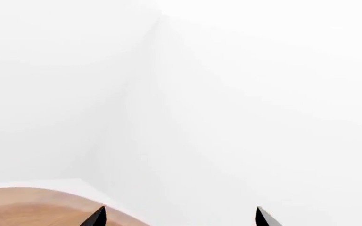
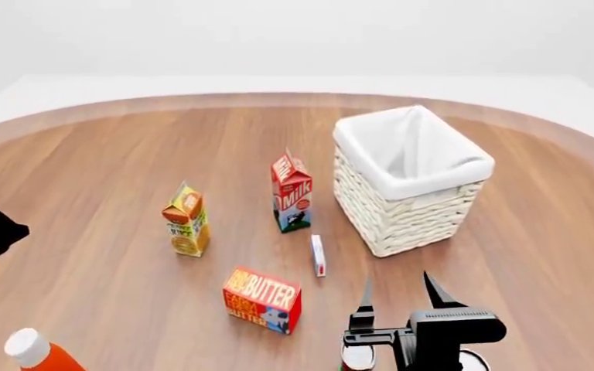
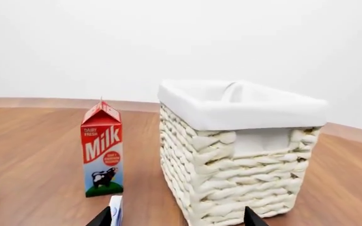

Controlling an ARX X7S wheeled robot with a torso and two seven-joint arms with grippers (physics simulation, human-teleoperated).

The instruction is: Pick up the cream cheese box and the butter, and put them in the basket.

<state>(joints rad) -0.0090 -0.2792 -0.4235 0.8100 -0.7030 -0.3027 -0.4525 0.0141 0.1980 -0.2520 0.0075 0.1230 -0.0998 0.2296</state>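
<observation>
My right gripper (image 2: 395, 290) hung at the near edge of the wooden table (image 2: 101, 178), fingers spread apart with nothing between them, near the basket (image 2: 413, 182) and short of it. The cream cheese box (image 2: 319, 254) stood on edge just left of the basket's near corner, beyond my fingertips. The butter (image 2: 263, 299) lay to the near left of it, apart. The milk carton (image 2: 291, 192) stood upright beyond the cream cheese box, the orange juice carton (image 2: 186, 219) further left. My left gripper (image 1: 179, 217) was also parted and empty, facing a white wall (image 1: 231, 94).
</observation>
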